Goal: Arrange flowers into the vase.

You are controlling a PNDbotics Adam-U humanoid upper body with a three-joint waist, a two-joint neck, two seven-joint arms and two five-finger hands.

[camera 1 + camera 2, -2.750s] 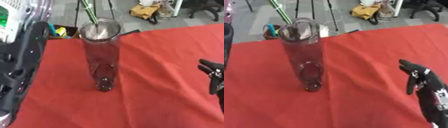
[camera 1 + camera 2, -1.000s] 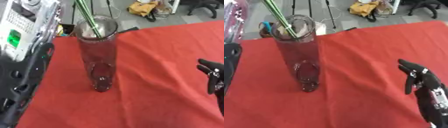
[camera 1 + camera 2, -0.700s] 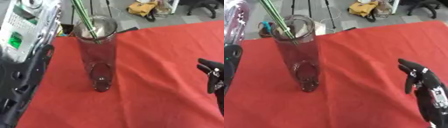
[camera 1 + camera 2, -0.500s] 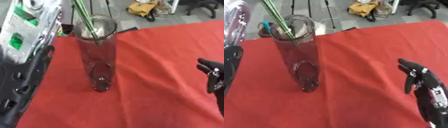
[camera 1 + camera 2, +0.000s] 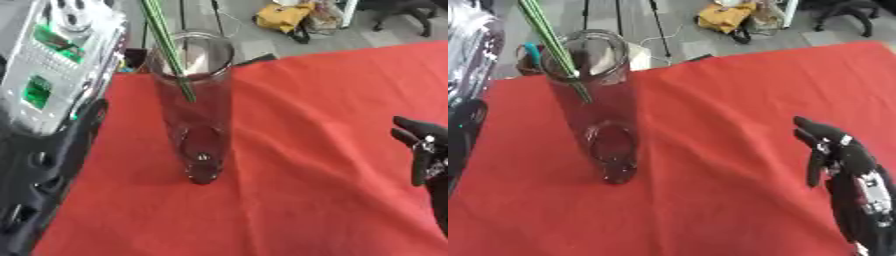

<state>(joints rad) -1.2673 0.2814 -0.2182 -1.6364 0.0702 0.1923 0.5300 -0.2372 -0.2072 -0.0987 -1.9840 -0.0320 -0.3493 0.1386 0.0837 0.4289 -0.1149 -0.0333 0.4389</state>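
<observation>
A tall clear glass vase (image 5: 198,120) stands upright on the red cloth (image 5: 315,190), left of the middle. Thin green flower stems (image 5: 170,56) slant down from the upper left through the vase's mouth, and their lower ends sit in its upper part. The blooms are out of the picture. My left arm (image 5: 52,85), silver above and black below, fills the left edge close to the camera, and its hand is cut off above the frame. My right hand (image 5: 840,159) rests open at the lower right, fingers relaxed, well apart from the vase.
The red cloth's far edge runs behind the vase. Beyond it lies grey floor with a yellow bag (image 5: 285,16), thin stand legs (image 5: 658,30) and a chair base (image 5: 846,14). Bare cloth lies between the vase and my right hand.
The green stems have sunk lower into the vase's mouth. My left arm has come down and shifted along the left edge. My right hand has stayed put.
</observation>
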